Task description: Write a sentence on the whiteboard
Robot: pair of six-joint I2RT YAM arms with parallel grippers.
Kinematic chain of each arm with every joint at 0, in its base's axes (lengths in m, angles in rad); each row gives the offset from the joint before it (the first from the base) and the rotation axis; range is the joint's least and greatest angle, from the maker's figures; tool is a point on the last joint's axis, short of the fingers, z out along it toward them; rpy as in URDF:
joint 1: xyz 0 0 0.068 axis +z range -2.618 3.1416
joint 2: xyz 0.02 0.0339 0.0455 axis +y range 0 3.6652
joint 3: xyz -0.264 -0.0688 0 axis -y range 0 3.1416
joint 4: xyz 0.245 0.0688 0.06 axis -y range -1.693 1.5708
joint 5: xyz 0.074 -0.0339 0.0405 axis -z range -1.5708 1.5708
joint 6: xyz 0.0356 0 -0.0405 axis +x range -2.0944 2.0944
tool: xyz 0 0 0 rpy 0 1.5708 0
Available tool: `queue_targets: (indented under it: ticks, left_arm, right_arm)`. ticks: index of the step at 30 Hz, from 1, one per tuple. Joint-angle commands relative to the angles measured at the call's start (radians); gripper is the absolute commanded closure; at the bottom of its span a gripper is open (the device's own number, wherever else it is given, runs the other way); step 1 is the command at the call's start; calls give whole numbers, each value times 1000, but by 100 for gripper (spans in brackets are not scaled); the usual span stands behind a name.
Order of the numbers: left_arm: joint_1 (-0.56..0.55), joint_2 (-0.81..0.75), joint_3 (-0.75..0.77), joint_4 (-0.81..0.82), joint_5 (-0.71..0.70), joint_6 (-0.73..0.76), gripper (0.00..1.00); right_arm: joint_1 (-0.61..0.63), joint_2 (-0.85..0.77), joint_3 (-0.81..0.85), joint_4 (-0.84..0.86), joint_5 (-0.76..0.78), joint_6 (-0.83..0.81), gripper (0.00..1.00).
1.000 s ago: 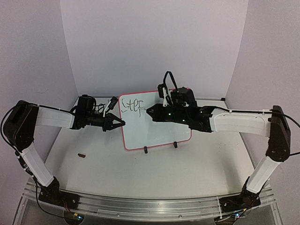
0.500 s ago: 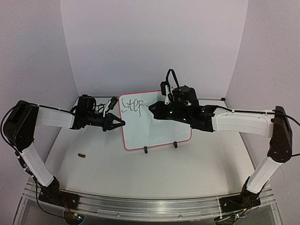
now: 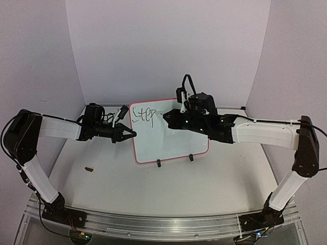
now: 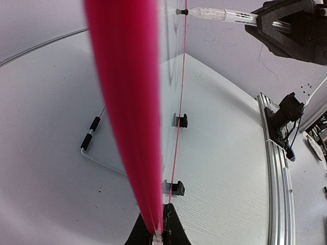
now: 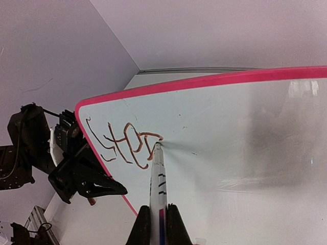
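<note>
The whiteboard point(image 3: 173, 138) stands tilted on the table, white with a pink-red border. My left gripper point(image 3: 132, 134) is shut on its left edge; the left wrist view shows that pink edge point(image 4: 127, 102) running up from my shut jaws point(image 4: 159, 232). My right gripper point(image 3: 166, 116) is shut on a white marker point(image 5: 157, 184), held between the fingers point(image 5: 158, 212). The marker's tip touches the board at the end of the sentence point(image 5: 125, 145), which reads "Step" at the board's top left point(image 3: 143, 115). The marker also shows in the left wrist view point(image 4: 219, 14).
Two small black clips point(image 3: 158, 163) point(image 3: 191, 157) hold the board's lower edge. A wire stand point(image 4: 97, 148) lies behind the board. A small brown piece point(image 3: 89, 169) lies on the table at the left. Lilac walls close in the back and sides.
My right gripper has moved slightly up the board with the marker, and the last letter of "Step" has gained strokes. The left arm and the board have not moved.
</note>
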Motion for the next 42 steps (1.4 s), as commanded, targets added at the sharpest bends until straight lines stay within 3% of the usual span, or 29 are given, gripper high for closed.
queue_targets:
  ticks: [1,9,21,42]
  left_arm:
    - [-4,6,-5,-40,-115,48,100]
    - [-4,7,-5,-40,-116,48,100]
    - [-3,4,-7,-40,-119,48,100]
    - [-4,1,-7,-48,-122,52,100]
  right_arm:
    - [-7,-43,8,22,59,-17,100]
    - [-7,-55,0,34,40,-20,100]
    - [-8,-207,-115,26,78,-23,100]
    - [-44,-108,-75,19,24,-13,100]
